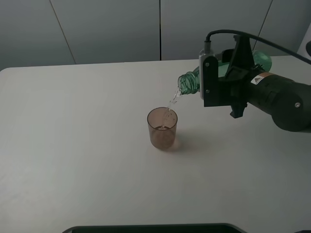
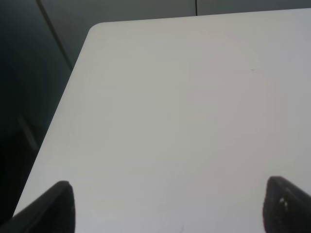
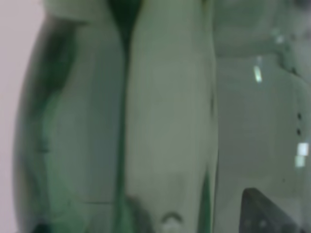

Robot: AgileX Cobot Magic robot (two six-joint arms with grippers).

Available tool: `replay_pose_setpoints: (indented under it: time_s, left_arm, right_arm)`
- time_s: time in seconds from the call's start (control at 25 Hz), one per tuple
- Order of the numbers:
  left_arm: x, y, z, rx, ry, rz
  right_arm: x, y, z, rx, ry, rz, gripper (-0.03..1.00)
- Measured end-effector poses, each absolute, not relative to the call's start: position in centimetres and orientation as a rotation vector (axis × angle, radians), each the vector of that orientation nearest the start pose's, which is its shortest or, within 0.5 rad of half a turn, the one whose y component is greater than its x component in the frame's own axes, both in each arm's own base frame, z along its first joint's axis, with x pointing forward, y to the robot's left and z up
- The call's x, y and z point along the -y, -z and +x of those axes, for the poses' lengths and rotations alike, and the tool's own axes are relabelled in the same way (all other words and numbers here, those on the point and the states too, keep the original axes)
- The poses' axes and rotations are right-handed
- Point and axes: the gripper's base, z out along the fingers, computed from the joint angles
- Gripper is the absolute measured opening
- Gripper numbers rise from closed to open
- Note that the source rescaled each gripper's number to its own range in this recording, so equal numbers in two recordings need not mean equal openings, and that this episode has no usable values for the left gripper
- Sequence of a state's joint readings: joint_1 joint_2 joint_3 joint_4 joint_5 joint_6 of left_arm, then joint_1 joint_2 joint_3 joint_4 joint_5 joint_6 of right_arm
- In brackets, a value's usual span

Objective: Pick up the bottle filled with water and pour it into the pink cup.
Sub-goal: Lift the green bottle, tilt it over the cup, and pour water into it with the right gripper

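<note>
Green translucent plastic, held almost level above the table: that is the bottle (image 1: 190, 82). The right gripper (image 1: 226, 73) is clamped across its body, fingers closed tight on it. The uncapped neck points left and slightly down, above and just to the right of the pink cup (image 1: 162, 127). A thin stream of water (image 1: 172, 101) falls from the mouth into the cup. The cup stands upright near the middle of the table (image 1: 73, 155), apart from the bottle, and I cannot judge its fill level. A black cable (image 1: 228, 33) arcs over the right wrist, and the dark arm reaches in from the right edge of the high view. My right wrist camera shows only blurred green bottle wall, too close for detail. The left gripper (image 2: 170, 208) hovers over a rounded corner of the table with its fingers (image 2: 58, 208) well apart and table surface showing between them. That surface is off-white, matt and plain. Beyond its edge the left wrist view goes dark. Behind the table stand grey wall panels (image 1: 107, 29) with thin dark seams. A dark strip (image 1: 150, 228) lies along the near edge; I cannot identify it.
</note>
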State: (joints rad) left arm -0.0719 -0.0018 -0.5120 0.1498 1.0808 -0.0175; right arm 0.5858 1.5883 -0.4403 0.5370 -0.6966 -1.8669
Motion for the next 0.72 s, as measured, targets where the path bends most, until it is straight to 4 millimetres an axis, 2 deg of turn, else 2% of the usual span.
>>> replay_pose_setpoints:
  time_s: [0.72]
  left_arm:
    - [-1.25, -27.97, -0.70, -2.043, -0.124, 0.046]
  right_arm:
    - [-12.01, -16.17, 23.65, -1.268, 0.899, -1.649, 0.00]
